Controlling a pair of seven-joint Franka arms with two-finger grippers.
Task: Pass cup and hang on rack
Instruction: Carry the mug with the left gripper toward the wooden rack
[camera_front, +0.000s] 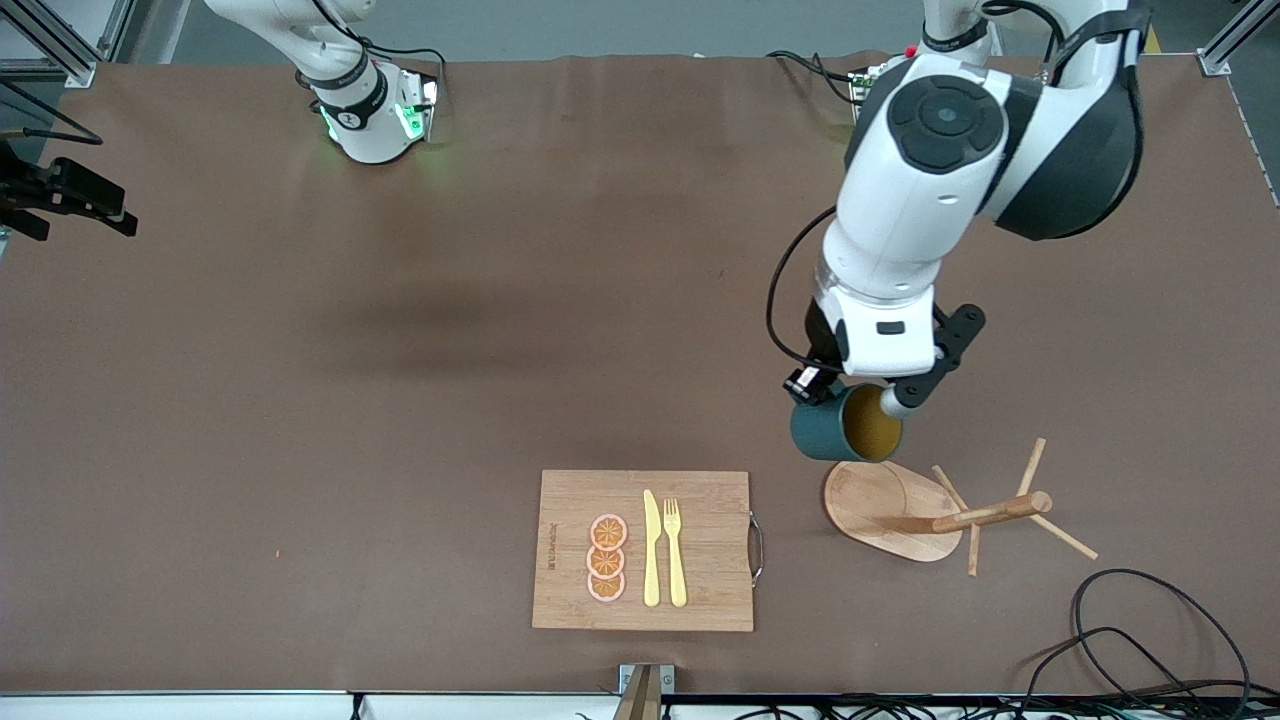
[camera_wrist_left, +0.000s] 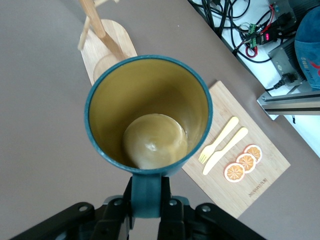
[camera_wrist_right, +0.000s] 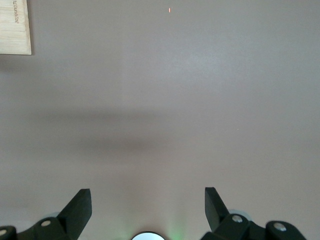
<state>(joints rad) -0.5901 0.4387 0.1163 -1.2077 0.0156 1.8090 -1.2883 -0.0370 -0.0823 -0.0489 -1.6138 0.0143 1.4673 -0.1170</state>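
Your right end effector (camera_wrist_right: 147, 210) hangs idle over bare surface (camera_front: 300, 400) at its own end, fingers spread wide with nothing between them; that arm waits. In the front view its fingers show at the far left edge, apart from the arm's base.

Move across to the board (camera_front: 643, 550) with its orange slices (camera_front: 607, 557), knife (camera_front: 651, 549) and fork (camera_front: 675, 551); none of that concerns you.

Your left end effector (camera_wrist_left: 146, 202) is clamped on the cup's (camera_front: 846, 429) handle and holds it in the air, tipped on its side with the mouth toward the front camera, over the edge of the rack (camera_front: 885, 510) base.

The cup looks rigid and glazed, so judge it slick, breakable and fairly light. A handle grip lets it swing, so move gently. The handle is also what must go over a peg, and your fingers cover it. You cannot see how much of the loop is free, nor whether the jaws pinch it squarely.

The rack's post foreshortens in the front view, so peg height and angle are hard to read. It looks light and could tip if nudged.
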